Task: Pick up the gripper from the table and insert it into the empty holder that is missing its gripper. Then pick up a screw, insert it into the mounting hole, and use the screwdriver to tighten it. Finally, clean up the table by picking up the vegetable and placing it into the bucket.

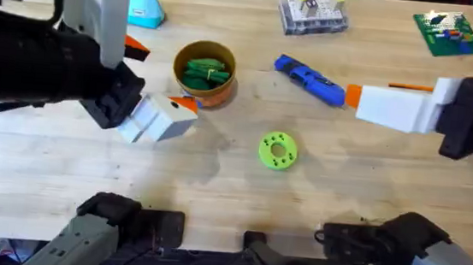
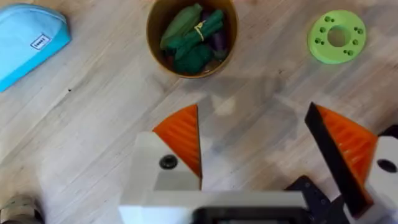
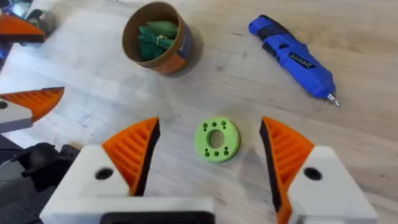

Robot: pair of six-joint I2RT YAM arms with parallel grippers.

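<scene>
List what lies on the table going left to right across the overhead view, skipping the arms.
Light blue pouch → yellow-orange bucket holding the vegetable → green disc with holes → clear parts box → blue electric screwdriver → green circuit board.

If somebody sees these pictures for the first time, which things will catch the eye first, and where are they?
Most striking is the bright green disc with holes, alone on the bare wood near the middle of the table. Behind it to the left stands the bucket with the dark green vegetable already inside. To the right of the bucket lies the blue screwdriver.
</scene>
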